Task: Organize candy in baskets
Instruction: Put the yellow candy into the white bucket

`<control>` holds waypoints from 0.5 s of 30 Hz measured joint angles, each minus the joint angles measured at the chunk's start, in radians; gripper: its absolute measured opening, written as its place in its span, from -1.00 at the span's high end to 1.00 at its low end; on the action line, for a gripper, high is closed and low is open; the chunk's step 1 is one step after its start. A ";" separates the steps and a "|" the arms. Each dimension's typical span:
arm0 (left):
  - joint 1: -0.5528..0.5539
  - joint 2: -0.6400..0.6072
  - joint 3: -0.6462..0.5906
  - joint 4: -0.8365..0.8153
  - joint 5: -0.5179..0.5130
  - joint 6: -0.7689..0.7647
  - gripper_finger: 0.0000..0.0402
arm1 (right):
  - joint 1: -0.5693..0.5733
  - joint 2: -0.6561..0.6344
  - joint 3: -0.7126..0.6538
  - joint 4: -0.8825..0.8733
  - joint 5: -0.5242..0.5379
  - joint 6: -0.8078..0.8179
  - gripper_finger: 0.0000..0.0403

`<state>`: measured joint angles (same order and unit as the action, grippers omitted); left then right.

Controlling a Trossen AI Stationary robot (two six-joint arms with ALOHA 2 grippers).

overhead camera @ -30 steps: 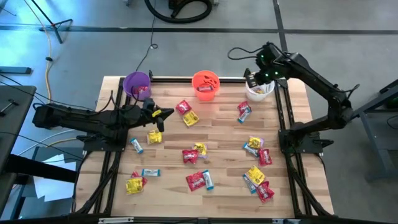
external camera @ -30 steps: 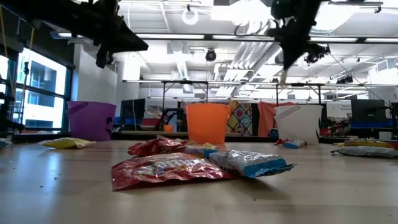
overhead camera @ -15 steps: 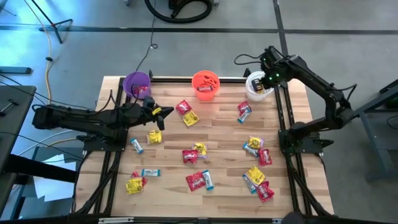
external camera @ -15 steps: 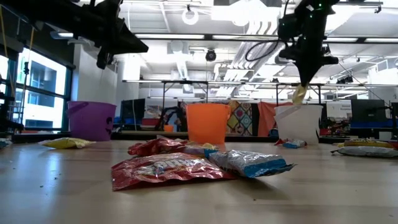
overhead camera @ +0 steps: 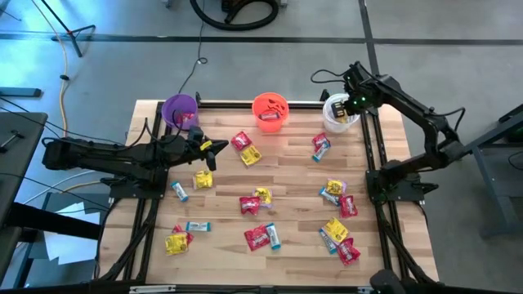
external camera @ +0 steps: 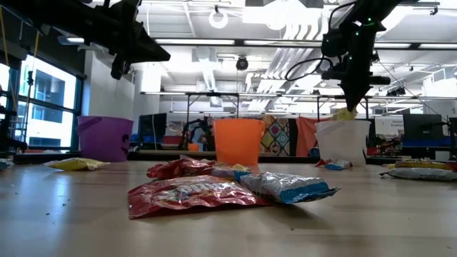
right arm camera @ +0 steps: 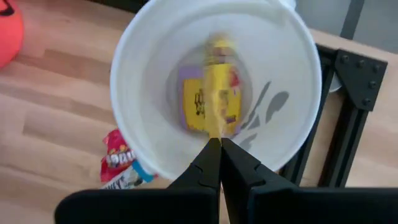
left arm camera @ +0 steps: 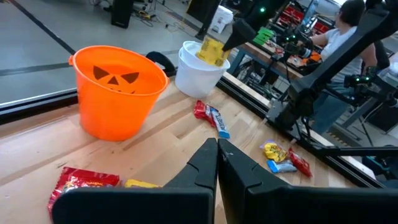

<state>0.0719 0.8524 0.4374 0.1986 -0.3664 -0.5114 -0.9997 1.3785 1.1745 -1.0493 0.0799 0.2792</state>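
Observation:
My right gripper point(overhead camera: 346, 104) hangs over the white bucket point(overhead camera: 328, 122), shut on a yellow candy packet point(right arm camera: 219, 93) that dangles inside the bucket's mouth point(external camera: 346, 113). My left gripper point(overhead camera: 217, 148) is shut and empty. It hovers above the table's left half, near a yellow packet point(overhead camera: 202, 180). The purple bucket point(overhead camera: 180, 109) and the orange bucket point(overhead camera: 270, 110) stand along the far edge. Red, yellow and blue-and-white candies point(overhead camera: 256, 237) lie flat, scattered over the table. My right gripper pinches the yellow packet by its upper edge point(right arm camera: 215, 134) between both fingers, coming from above and pointing down. The packet hangs below the fingers, lifted clear, with its lower part inside the white bucket's rim point(left arm camera: 211, 52).
A red packet and a blue bar point(overhead camera: 320, 147) lie just in front of the white bucket. More candy clusters near the right edge point(overhead camera: 337, 233) and the near left corner point(overhead camera: 177, 242). Black rails frame the table. A person point(left arm camera: 348, 25) sits beyond the table.
My right gripper has moved toward the table's right edge and down, from beside the white bucket to directly over it. It has lowered the yellow packet into the bucket's mouth. It has stayed shut on the packet.

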 joint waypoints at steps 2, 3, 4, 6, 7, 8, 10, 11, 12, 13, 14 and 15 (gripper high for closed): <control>0.000 0.000 0.000 0.000 0.000 0.000 1.00 | -0.005 0.009 0.000 0.018 0.006 0.005 1.00; 0.000 0.000 0.000 0.000 -0.001 0.000 1.00 | -0.007 0.016 0.000 0.022 0.006 0.009 1.00; 0.000 0.000 0.000 0.000 -0.001 -0.001 1.00 | -0.008 0.025 0.000 0.028 0.006 0.010 1.00; 0.000 0.000 0.000 -0.001 -0.001 -0.008 1.00 | -0.009 0.042 0.000 0.040 0.006 0.008 1.00; 0.000 0.000 0.000 -0.003 -0.002 -0.009 1.00 | -0.009 0.050 0.000 0.046 0.006 0.008 1.00; 0.000 0.000 0.000 -0.008 -0.002 -0.009 1.00 | -0.009 0.059 0.000 0.059 0.006 0.008 1.00; 0.000 0.000 0.000 -0.035 -0.003 -0.018 1.00 | -0.009 0.073 0.000 0.085 0.006 0.008 1.00; 0.000 0.000 0.000 -0.050 -0.004 -0.029 1.00 | -0.009 0.080 0.000 0.096 0.006 0.008 1.00; 0.000 0.000 0.000 -0.064 -0.004 -0.037 1.00 | -0.009 0.088 0.000 0.105 0.006 0.008 1.00; 0.000 0.000 -0.001 -0.073 -0.004 -0.047 1.00 | -0.009 0.098 0.000 0.110 0.005 0.008 1.00; 0.000 0.000 -0.001 -0.076 -0.004 -0.055 1.00 | -0.009 0.106 0.000 0.112 0.005 0.008 1.00; 0.000 0.000 -0.001 -0.075 -0.004 -0.055 1.00 | -0.009 0.115 0.000 0.112 0.003 0.007 1.00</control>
<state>0.0719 0.8524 0.4363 0.1233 -0.3702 -0.5667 -1.0084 1.4930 1.1744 -0.9376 0.0825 0.2867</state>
